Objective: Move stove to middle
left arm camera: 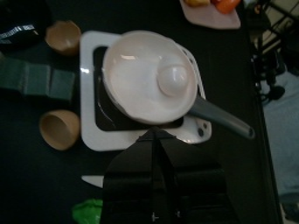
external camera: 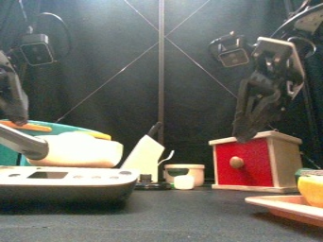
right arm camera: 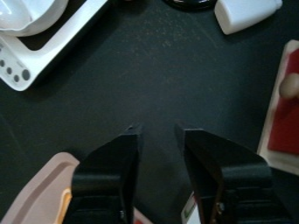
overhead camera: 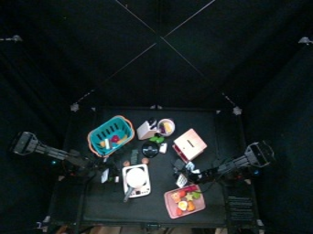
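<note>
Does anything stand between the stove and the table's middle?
Yes. Two small brown cups sit right beside the white rectangular stove block, on its side towards the middle; a white open pan rides on top.

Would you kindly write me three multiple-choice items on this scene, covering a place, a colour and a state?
1. What rests on the white rectangular toy stove?
A. A grey-handled white pan
B. A stack of blue plates
C. Nothing

2. What colour is the slatted plastic basket at the table's far left?
A. Yellow
B. Teal
C. Purple

3. How do the right gripper's jaws stand?
A. Shut on a cup
B. Shut on the stove
C. Open, holding nothing

Answers:
1 A: the left wrist view shows the open pan on the stove's top.
2 B: the top view shows it teal.
3 C: the right wrist view shows only bare table in the gap between the jaws.
</note>
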You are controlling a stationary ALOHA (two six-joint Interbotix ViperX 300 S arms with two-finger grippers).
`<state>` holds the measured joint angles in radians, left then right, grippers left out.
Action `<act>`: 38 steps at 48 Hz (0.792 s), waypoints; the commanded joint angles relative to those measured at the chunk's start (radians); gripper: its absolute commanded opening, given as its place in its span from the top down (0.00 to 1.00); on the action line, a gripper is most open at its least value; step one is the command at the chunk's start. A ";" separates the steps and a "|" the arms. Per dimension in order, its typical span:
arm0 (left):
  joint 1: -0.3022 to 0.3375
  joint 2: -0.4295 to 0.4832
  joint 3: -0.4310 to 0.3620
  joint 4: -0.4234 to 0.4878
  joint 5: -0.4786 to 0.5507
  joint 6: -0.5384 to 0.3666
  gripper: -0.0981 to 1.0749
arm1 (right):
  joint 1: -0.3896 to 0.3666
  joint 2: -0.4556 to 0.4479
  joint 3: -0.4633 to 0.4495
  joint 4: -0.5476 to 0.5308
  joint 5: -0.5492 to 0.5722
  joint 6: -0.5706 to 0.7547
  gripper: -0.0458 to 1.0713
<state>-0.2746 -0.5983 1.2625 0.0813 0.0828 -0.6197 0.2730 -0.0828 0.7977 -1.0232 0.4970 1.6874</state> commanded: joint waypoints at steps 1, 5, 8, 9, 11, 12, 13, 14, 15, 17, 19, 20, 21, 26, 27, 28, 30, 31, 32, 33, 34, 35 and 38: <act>-0.005 0.051 -0.023 -0.058 -0.002 0.002 0.56 | -0.029 0.015 -0.026 -0.035 -0.020 0.000 0.47; -0.005 0.098 -0.031 -0.086 -0.002 0.003 0.56 | -0.052 0.046 -0.037 -0.055 -0.028 0.000 0.54; -0.005 0.130 -0.040 -0.095 -0.002 0.003 0.56 | -0.064 0.061 -0.044 -0.066 -0.029 0.000 0.58; -0.005 0.141 -0.041 -0.097 -0.002 0.003 0.56 | -0.067 0.067 -0.046 -0.069 -0.031 0.000 0.59; -0.005 0.158 -0.046 -0.098 -0.002 0.003 0.56 | -0.074 0.077 -0.051 -0.077 -0.032 0.000 0.61; -0.005 0.172 -0.049 -0.097 -0.003 0.003 0.56 | -0.078 0.081 -0.052 -0.081 -0.034 0.000 0.62; -0.005 0.181 -0.052 -0.097 -0.003 0.003 0.56 | -0.084 0.087 -0.055 -0.087 -0.038 0.000 0.63; -0.005 0.192 -0.054 -0.097 -0.005 0.003 0.56 | -0.087 0.091 -0.057 -0.092 -0.040 0.002 0.63; -0.005 0.201 -0.057 -0.097 -0.006 0.003 0.56 | -0.091 0.092 -0.058 -0.095 -0.043 0.002 0.64; -0.005 0.218 -0.063 -0.095 -0.014 0.005 0.56 | -0.095 0.100 -0.063 -0.100 -0.054 0.002 0.65; -0.005 0.235 -0.069 -0.089 -0.023 0.005 0.56 | -0.100 0.106 -0.067 -0.103 -0.069 0.002 0.65; -0.003 0.242 -0.074 -0.086 -0.029 0.005 0.56 | -0.101 0.109 -0.072 -0.104 -0.075 0.002 0.65; -0.003 0.250 -0.077 -0.081 -0.037 0.005 0.56 | -0.103 0.112 -0.074 -0.106 -0.083 0.002 0.65; 0.008 0.304 -0.094 -0.071 -0.063 0.000 0.56 | -0.109 0.126 -0.087 -0.117 -0.117 0.002 0.65; 0.008 0.314 -0.097 -0.072 -0.064 0.000 0.56 | -0.109 0.126 -0.087 -0.120 -0.123 0.002 0.65; 0.008 0.325 -0.101 -0.071 -0.064 0.002 0.56 | -0.109 0.129 -0.089 -0.121 -0.126 0.002 0.65; 0.008 0.348 -0.110 -0.071 -0.064 0.002 0.56 | -0.110 0.132 -0.094 -0.126 -0.133 0.002 0.65; 0.008 0.359 -0.115 -0.069 -0.064 0.002 0.56 | -0.109 0.132 -0.095 -0.126 -0.140 0.002 0.65; 0.011 0.376 -0.124 -0.069 -0.064 0.002 0.56 | -0.109 0.133 -0.098 -0.124 -0.146 0.002 0.65; 0.012 0.387 -0.130 -0.069 -0.064 0.003 0.56 | -0.109 0.140 -0.103 -0.121 -0.158 0.003 0.65; 0.015 0.396 -0.135 -0.067 -0.064 0.003 0.56 | -0.110 0.143 -0.106 -0.121 -0.166 0.003 0.65; 0.015 0.405 -0.141 -0.066 -0.064 0.003 0.56 | -0.109 0.146 -0.109 -0.120 -0.176 0.002 0.65; 0.020 0.431 -0.156 -0.054 -0.064 0.003 0.56 | -0.109 0.158 -0.120 -0.115 -0.209 0.003 0.65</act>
<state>-0.2608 -0.1963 1.1443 0.0138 0.0261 -0.6182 0.1672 0.0859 0.7087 -1.1413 0.3252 1.6889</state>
